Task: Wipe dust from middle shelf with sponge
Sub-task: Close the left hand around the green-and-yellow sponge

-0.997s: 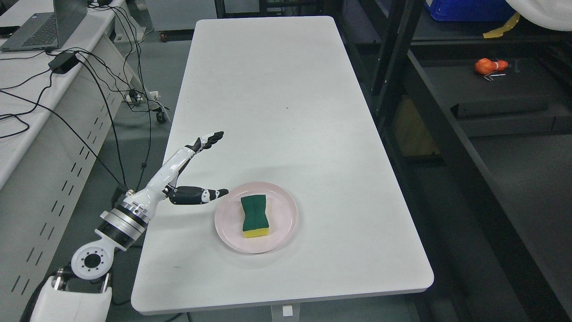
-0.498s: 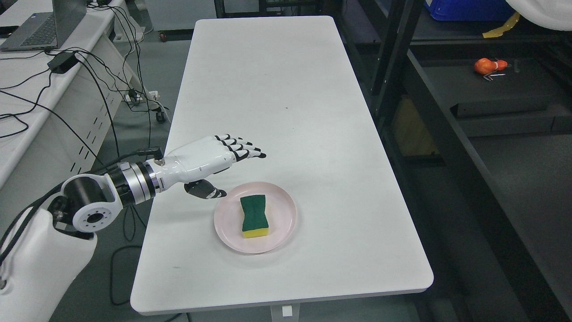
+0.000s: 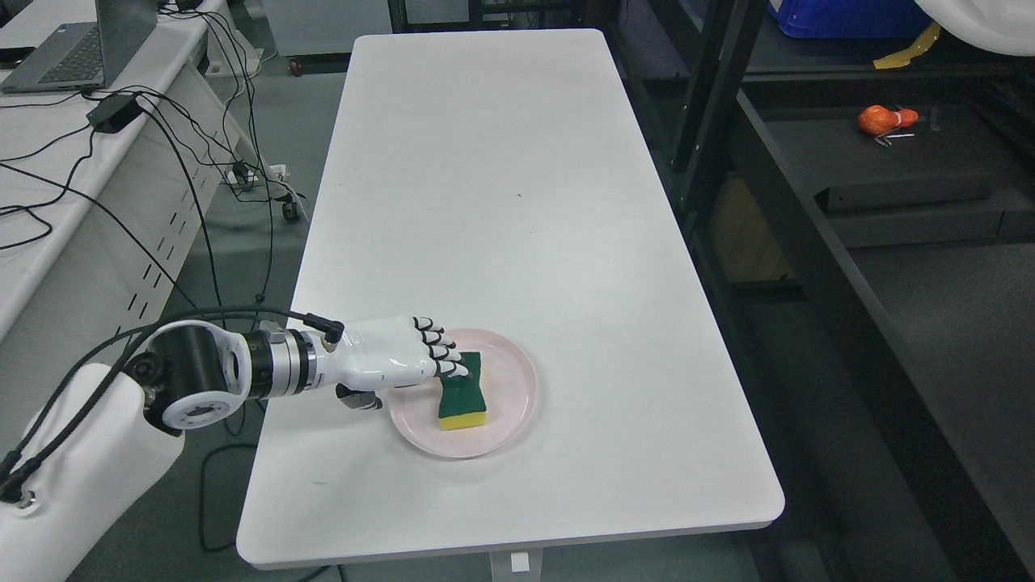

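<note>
A green-topped yellow sponge (image 3: 464, 398) lies on a pink plate (image 3: 515, 386) near the front of the white table (image 3: 501, 202). My left hand (image 3: 416, 385) reaches in from the left over the plate's left rim. Its fingers (image 3: 449, 362) reach over the sponge's upper left part. The thumb (image 3: 361, 399) hangs below the palm, outside the plate, so the hand is not closed around the sponge. The black shelf unit (image 3: 808, 242) stands to the right of the table. My right arm is out of view.
An orange object (image 3: 885, 120) and a dark flat box (image 3: 906, 194) lie on a shelf board at the right. A blue bin (image 3: 841, 18) sits higher up. A desk with a laptop (image 3: 65, 48) and cables (image 3: 186, 145) stands at the left.
My left hand has turned palm down, moved right and dropped from above the table's left edge to over the plate, its fingers now just above the sponge. The sponge and plate have not moved.
</note>
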Tool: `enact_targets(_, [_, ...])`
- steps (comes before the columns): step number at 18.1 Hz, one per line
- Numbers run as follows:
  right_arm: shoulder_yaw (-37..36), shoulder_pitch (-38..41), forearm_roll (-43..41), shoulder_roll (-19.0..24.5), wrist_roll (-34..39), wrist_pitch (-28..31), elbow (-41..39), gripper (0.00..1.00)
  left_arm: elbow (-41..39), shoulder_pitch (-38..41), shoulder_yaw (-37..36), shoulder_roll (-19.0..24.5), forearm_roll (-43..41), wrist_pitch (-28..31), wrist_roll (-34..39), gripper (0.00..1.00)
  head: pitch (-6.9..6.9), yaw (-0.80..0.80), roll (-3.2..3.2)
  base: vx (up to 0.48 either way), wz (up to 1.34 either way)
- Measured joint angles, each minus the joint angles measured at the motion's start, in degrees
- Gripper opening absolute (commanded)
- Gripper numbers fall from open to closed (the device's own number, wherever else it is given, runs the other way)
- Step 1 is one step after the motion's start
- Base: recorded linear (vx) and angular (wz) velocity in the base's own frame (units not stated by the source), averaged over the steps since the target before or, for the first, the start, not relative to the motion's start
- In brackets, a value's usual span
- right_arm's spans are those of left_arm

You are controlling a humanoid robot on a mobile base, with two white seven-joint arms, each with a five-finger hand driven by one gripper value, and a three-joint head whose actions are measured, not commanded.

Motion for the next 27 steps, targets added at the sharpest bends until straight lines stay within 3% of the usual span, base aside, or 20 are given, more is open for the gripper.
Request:
enact_targets(11, [0.0,0.0,0.0,0.0,0.0,0.0,0.0,1.00,2.5,-6.7,-3.6,-0.4,-2.8,-0.2,-1.2,0.92,0.00,0.00,0.00,0.000,0.00])
enact_targets(27, [0.0,0.0,0.0,0.0,0.0,0.0,0.0,1.00,8.4,-5.3,-4.8,-9.8,-9.3,-0.9,1.0,0.90,0.00,0.00,0.00,0.000,0.00])
